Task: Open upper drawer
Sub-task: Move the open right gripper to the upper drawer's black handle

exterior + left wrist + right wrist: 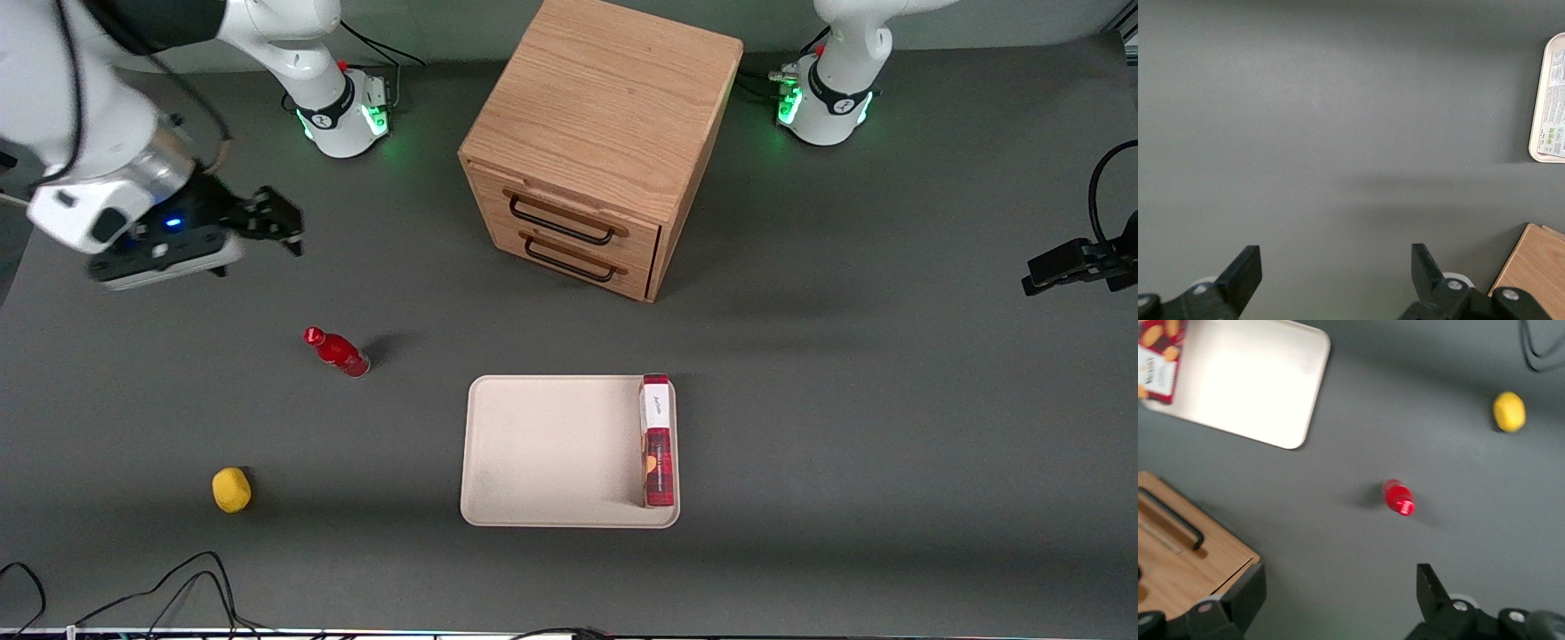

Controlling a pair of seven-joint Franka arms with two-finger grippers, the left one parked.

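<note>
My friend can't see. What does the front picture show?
A wooden cabinet stands on a gray table, its upper drawer closed. The gripper hangs open toward the working arm's end. Nearer the camera: a red bottle, a yellow ball, a tray holding a box.

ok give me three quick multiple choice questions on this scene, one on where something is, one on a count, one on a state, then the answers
1. Where is the snack box?
A. on the cabinet
B. in the tray, along one edge
C. beside the lemon

2. How many black wire handles show on the cabinet front?
A. one
B. two
C. four

3. What state is the upper drawer in?
A. shut
B. pulled fully out
C. removed

Answers:
1 B: the box stands inside the tray against its rim.
2 B: one handle on each of the two drawers.
3 A: its front sits flush with the cabinet, and the tool hangs open above the table toward the working arm's end, apart from the handle.
</note>
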